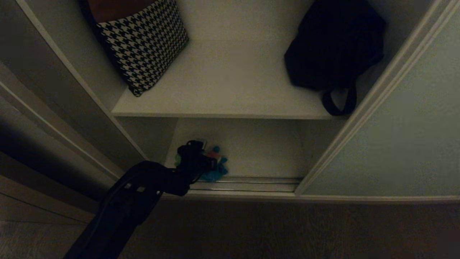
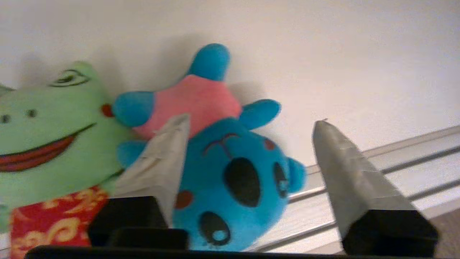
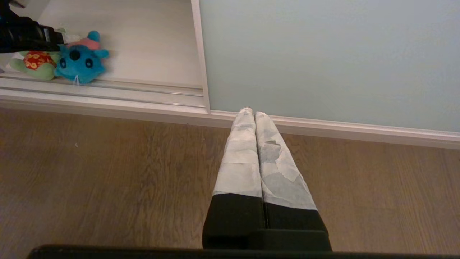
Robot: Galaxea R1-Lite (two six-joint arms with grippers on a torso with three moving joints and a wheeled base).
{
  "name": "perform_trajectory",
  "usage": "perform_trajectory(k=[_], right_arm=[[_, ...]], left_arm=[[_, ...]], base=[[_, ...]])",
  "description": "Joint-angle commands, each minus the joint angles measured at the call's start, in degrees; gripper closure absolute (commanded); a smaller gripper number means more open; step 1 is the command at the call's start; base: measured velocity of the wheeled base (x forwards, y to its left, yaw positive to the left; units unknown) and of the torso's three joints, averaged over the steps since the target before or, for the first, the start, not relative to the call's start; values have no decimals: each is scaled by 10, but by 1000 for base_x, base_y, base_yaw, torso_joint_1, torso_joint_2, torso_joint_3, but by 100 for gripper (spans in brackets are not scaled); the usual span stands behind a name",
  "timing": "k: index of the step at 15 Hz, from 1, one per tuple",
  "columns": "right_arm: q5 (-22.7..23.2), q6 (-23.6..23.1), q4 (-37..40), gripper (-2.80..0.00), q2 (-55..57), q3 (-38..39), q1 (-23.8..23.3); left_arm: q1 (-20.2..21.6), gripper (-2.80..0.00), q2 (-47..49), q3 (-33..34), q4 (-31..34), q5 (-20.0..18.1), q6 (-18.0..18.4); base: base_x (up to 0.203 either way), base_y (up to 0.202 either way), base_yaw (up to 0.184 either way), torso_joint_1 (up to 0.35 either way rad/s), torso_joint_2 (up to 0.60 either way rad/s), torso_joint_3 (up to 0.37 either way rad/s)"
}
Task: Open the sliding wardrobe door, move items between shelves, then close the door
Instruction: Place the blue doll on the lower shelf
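The left gripper (image 2: 248, 144) is down in the bottom compartment of the wardrobe, just inside the track (image 1: 248, 184), fingers spread wide and gripping nothing. The blue toy (image 2: 230, 180) lies between them on the bottom shelf (image 1: 258, 151), one finger's inner face close against its head, the other standing off. A green frog (image 2: 46, 133) presses against the toy's left side. The release looks done; the arm should draw straight back over the track, fingers apart, so neither tip snags plush or drags the toy off. The right gripper (image 3: 253, 112) hangs over the floor (image 3: 107, 172), fingers pressed together and empty, near the door (image 3: 323, 57). Above, a checked cushion (image 1: 143, 43) and dark bag (image 1: 330, 46) sit on the upper shelf (image 1: 230, 90).
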Motion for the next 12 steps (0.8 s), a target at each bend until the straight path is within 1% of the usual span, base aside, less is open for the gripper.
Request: perform_trajectory(k=[1,4,6,7,10,11,12], right_arm=[[0,0,0,0,-1,0,0],[0,0,0,0,-1,0,0],[0,0,0,0,-1,0,0],[0,0,0,0,-1,0,0],[0,0,0,0,-1,0,0],[0,0,0,0,-1,0,0],[0,0,0,0,-1,0,0]], left_arm=[[0,-280,-5,0,-3,1,0],[0,-280,-27,6,-3,8,-11],[-1,-280,-50,28,6,15,-23],[-1,-280,-65,54,9,16,-25],[-3,-280,-124,162,27,13,-33],[-5,0,-142,188,37,12,-35],[-8,0,-161,211,50,12,-39]], base=[[0,0,0,0,0,0],[0,0,0,0,0,0],[0,0,0,0,0,0],[0,0,0,0,0,0],[0,0,0,0,0,0],[0,0,0,0,0,0],[0,0,0,0,0,0]])
